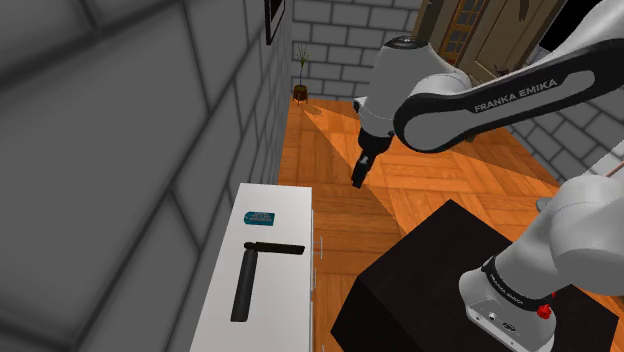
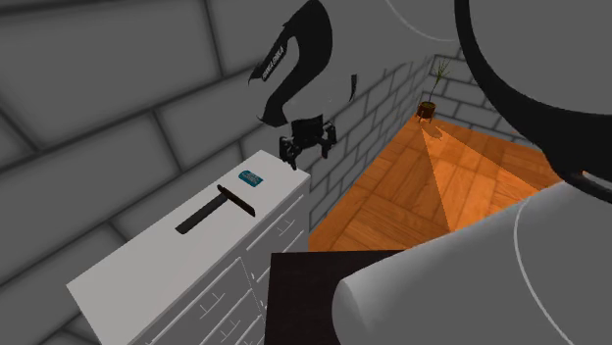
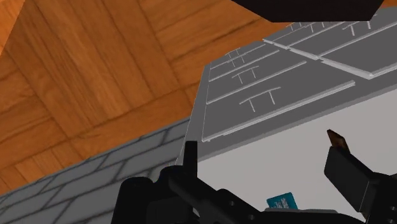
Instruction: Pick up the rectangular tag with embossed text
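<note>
One teal tag [image 1: 260,217] on white table [image 1: 285,320], long axis nine-to-three in shoulder view, lettering unreadable, twelve o'clock of black T-shaped tool [image 1: 243,285], jaws released at tag's two o'clock, arm [image 1: 480,105] marked FRANKA EMIKA

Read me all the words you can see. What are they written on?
"FRANKA EMIKA": white letters on the dark band of the robot arm.
Marks on the blue-green tag lying on the white cabinet: too small to read.
Lettering on the arm in the second exterior view: too small to read.
</note>
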Action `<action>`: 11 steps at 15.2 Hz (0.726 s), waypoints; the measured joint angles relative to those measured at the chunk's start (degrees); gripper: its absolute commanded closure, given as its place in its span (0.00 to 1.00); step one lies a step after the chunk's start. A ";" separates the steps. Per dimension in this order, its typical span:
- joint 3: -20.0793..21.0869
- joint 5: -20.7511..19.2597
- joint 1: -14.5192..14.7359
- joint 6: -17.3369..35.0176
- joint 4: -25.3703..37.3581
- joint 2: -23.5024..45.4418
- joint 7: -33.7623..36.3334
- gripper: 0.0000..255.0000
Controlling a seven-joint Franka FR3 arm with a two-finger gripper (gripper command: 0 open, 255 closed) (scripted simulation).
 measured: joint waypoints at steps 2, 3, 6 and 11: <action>0.93 -0.36 0.87 2.49 0.82 3.21 -0.54 0.00; 1.37 -0.68 1.22 4.42 0.85 5.16 -0.75 0.00; 3.35 -1.80 2.73 8.82 1.91 10.60 -0.23 0.00; 5.69 -5.94 4.78 15.48 4.80 20.27 1.13 0.00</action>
